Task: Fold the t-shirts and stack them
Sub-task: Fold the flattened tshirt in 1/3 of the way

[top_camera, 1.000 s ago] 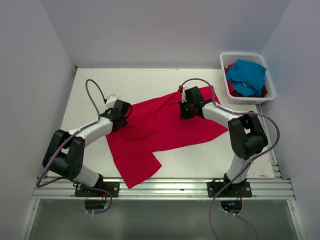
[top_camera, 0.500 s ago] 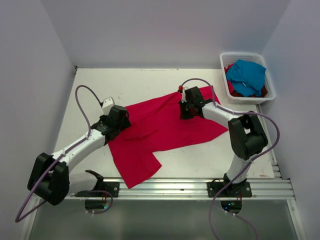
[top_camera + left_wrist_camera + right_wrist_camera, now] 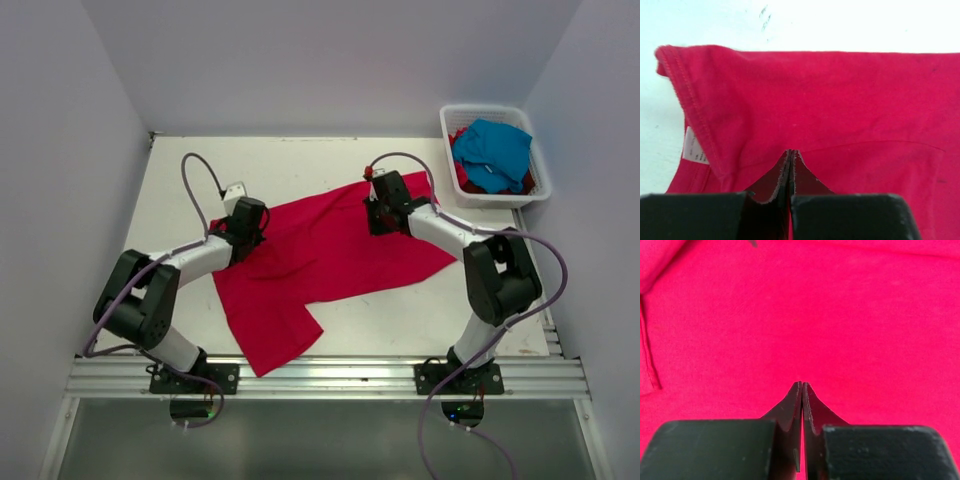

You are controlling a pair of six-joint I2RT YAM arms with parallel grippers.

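Crimson cloth covers the middle of the table [image 3: 290, 165]: one red t-shirt [image 3: 320, 260] lies flat, its long axis running from the left arm's side up toward the right arm's side, with a loose flap [image 3: 275, 335] trailing down to the near edge. The left gripper [image 3: 244, 226] sits near the shirt's far-left corner. In the left wrist view its fingertips [image 3: 789, 157] are pressed together tip to tip, low on the fabric. The stitched hem [image 3: 687, 105] and a white label [image 3: 694, 147] lie just left of them, and most of the cloth spreads ahead and to the right. The right gripper [image 3: 381, 214] sits on the middle of the cloth, nearer the right end, its jaws likewise closed with red cloth all around. For either arm I cannot tell whether a pinch of fabric is caught between the tips. I judge the coming move turns on this pairing: the two grippers sit on the cloth, in from the far edge, so the shirt would slide flat toward the far side. A turquoise t-shirt [image 3: 495, 150] waits in the white basket [image 3: 543, 190], well right of both arms and nearer the right one.
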